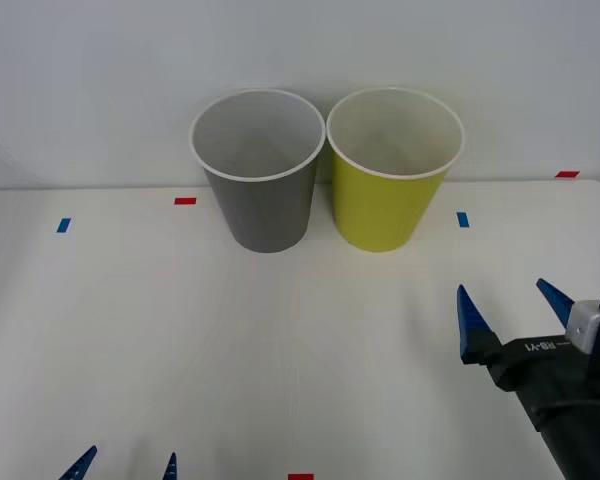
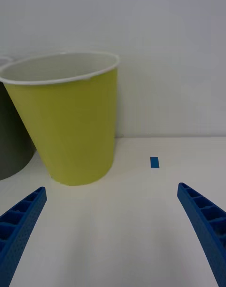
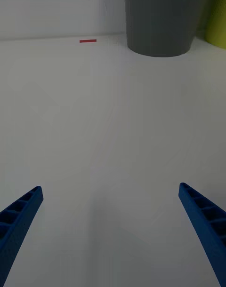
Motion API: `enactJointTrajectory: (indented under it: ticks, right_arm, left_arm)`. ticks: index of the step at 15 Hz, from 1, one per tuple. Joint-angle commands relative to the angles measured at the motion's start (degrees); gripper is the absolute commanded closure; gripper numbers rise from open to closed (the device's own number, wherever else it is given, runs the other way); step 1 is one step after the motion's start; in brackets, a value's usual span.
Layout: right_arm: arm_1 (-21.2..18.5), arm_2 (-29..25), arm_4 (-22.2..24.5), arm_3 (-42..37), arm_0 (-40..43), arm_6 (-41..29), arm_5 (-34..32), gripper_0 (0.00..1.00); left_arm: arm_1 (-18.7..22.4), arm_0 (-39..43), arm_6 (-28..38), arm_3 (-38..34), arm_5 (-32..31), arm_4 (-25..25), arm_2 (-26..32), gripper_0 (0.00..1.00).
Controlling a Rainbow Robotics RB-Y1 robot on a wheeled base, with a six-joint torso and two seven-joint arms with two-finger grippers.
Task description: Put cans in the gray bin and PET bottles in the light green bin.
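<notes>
The gray bin (image 1: pixel 260 170) and the light green bin (image 1: pixel 392 168) stand upright side by side at the back of the white table, both with white rims. The cans and PET bottles are out of view. My right gripper (image 1: pixel 515 310) is open over the table's right front, in front of and slightly right of the light green bin (image 2: pixel 70 117), with nothing between its fingers. My left gripper (image 1: pixel 125 465) is open at the front left edge, facing the gray bin (image 3: pixel 162 19) from a distance.
Small red tape marks (image 1: pixel 185 201) and blue tape marks (image 1: pixel 463 219) lie on the white table (image 1: pixel 280 340). A plain white wall rises just behind the bins.
</notes>
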Motion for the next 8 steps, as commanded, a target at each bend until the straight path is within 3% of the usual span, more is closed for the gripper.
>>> enactJointTrajectory:
  ticks: [1, 4, 6, 8]
  right_arm:
    - [-0.2, -0.3, 0.7, 0.0, 6.3, 0.6, -3.8, 0.04]
    - [1.3, -2.0, 0.7, 0.5, 8.4, 1.1, -4.4, 0.04]
    - [2.3, -2.7, 0.8, 7.0, 6.8, 1.1, -11.4, 0.04]
    - [2.2, -2.9, 0.7, 8.1, 7.3, 1.1, -13.2, 0.06]
  left_arm:
    - [0.0, 0.0, 0.0, 0.0, 0.0, 0.0, 0.0, 0.00]
    - [0.0, 0.0, 0.0, 0.0, 0.0, 0.0, 0.0, 0.00]
    - [0.0, 0.0, 0.0, 0.0, 0.0, 0.0, 0.0, 0.00]
    - [0.0, 0.0, 0.0, 0.0, 0.0, 0.0, 0.0, 0.00]
